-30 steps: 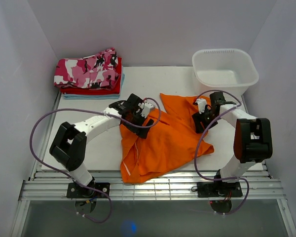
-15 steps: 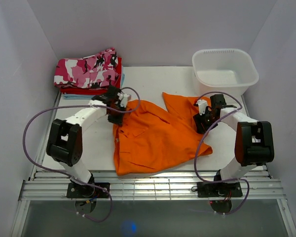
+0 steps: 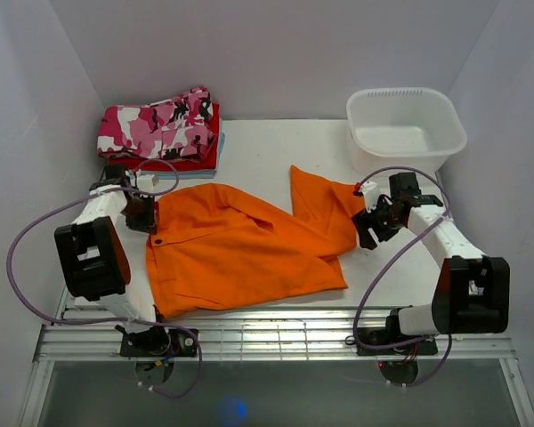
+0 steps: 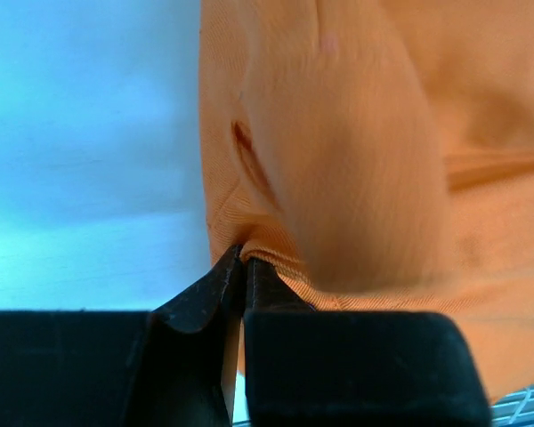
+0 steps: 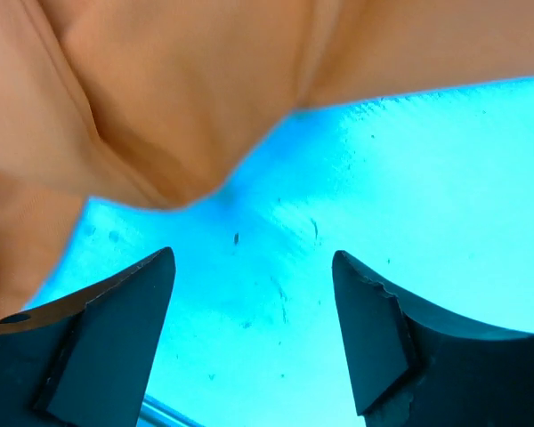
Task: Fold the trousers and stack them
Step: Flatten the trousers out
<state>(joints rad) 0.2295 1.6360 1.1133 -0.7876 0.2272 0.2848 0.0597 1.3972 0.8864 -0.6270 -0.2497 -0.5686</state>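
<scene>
Along the bottom of the top view, a ribbed metal rail (image 3: pixel 276 336) forms the near edge, with both arm bases bolted to it. Beyond it lies the flat, matte white table (image 3: pixel 276 147). The orange trousers (image 3: pixel 240 249) are spread across the centre of the table, a soft, plain-woven cloth, mostly flat with shallow creases. The broad waist end sits at centre left. One leg runs toward the lower right, and another portion rises in a pointed peak at centre right. The left gripper (image 4: pixel 243 267) is at the left edge of the cloth. In its wrist view the black, wedge-shaped fingers are pinched together on a hemmed edge of the orange fabric, which bulges in a rounded fold just above the tips. The right gripper (image 5: pixel 252 267) is beside the right-hand peak of the cloth. In its wrist view the blunt black fingers stand apart with nothing between them. Bare table shows in the gap and a soft lobe of orange fabric hangs above it, not touched by either finger. At far left, against the back wall, is a folded stack. A pink, white and black camouflage garment (image 3: pixel 156 126) lies on top, over a red piece (image 3: pixel 200 160), with a pale blue layer (image 3: pixel 138 173) at the bottom. At far right stands a white plastic basin (image 3: pixel 427 153), rectangular with rounded corners and a rolled rim.
</scene>
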